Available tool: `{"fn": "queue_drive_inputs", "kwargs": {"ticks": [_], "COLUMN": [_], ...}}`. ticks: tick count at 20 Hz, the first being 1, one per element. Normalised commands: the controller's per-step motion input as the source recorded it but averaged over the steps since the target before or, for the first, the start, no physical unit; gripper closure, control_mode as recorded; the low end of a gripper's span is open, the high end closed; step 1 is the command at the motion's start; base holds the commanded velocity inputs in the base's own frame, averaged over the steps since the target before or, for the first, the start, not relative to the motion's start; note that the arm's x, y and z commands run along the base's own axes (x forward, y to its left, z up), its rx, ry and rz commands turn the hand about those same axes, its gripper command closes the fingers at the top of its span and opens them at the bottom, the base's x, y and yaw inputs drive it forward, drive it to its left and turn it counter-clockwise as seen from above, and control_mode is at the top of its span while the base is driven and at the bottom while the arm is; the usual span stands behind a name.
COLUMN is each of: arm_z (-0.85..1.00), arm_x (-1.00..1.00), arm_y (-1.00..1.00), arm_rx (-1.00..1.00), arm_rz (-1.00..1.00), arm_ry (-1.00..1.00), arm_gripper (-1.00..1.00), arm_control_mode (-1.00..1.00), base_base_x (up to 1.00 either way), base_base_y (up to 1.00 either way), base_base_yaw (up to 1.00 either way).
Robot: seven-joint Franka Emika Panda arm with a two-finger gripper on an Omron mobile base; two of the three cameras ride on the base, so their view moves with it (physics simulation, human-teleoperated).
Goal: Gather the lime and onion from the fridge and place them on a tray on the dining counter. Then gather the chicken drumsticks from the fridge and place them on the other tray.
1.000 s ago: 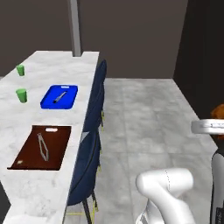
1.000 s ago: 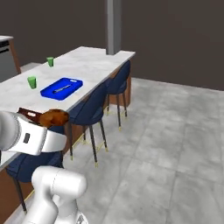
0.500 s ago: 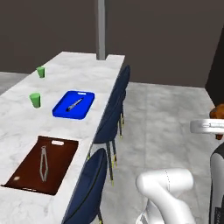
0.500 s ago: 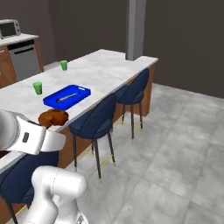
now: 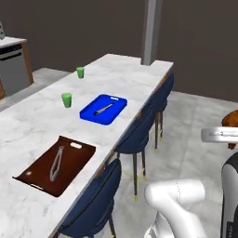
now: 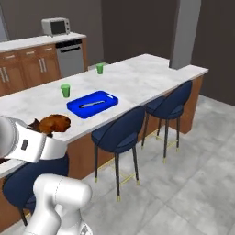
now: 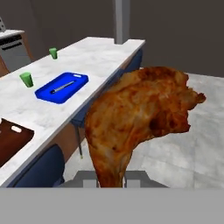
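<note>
My gripper (image 7: pixel 110 179) is shut on a chicken drumstick (image 7: pixel 142 111), a big brown piece held up in front of the hand camera above the floor, off the dining counter (image 7: pixel 87 52). The same drumstick (image 6: pixel 55 124) shows at the arm's end at the left of the right base view, and the drumstick (image 5: pixel 231 122) shows at the right edge of the left base view. On the dining counter (image 5: pixel 116 74) lie the bright blue tray (image 5: pixel 116 100) with a grey utensil and the dark brown tray (image 5: pixel 74 155) with grey tongs. The lime, the onion and the fridge are out of view.
Two green cups (image 5: pixel 67 99) (image 5: pixel 80 72) stand on the counter beyond the trays. Blue stools (image 5: pixel 139 132) line the counter's near side. A grey pillar (image 5: pixel 151 28) rises at its far end. A wall counter with a microwave (image 6: pixel 56 26) runs behind.
The whole picture has shifted: the base has driven and turned, so the counter and trays now sit nearer and more to the centre. The drumstick has stayed in the shut gripper.
</note>
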Motion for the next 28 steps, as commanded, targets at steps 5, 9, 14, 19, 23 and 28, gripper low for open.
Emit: {"fn": "queue_drive_inputs", "kwargs": {"ticks": [5, 9, 14, 19, 23, 28], "arm_z": [0.0, 0.0, 0.0, 0.0, 0.0, 0.0], "arm_x": [0.0, 0.0, 0.0, 0.0, 0.0, 0.0], "arm_y": [0.0, 0.0, 0.0, 0.0, 0.0, 0.0], "arm_rx": [0.0, 0.0, 0.0, 0.0, 0.0, 0.0], "arm_rz": [0.0, 0.0, 0.0, 0.0, 0.0, 0.0], "arm_ry": [0.0, 0.0, 0.0, 0.0, 0.0, 0.0], "arm_gripper": [1.0, 1.0, 1.0, 1.0, 1.0, 1.0], "arm_control_mode": [1.0, 1.0, 1.0, 1.0, 1.0, 1.0], "base_base_x": [0.14, 0.16, 0.16, 0.16, 0.17, 0.18], "base_base_y": [-0.54, -0.53, -0.52, -0.55, -0.61, -0.65], "base_base_yaw": [0.46, 0.46, 0.47, 0.46, 0.44, 0.43]}}
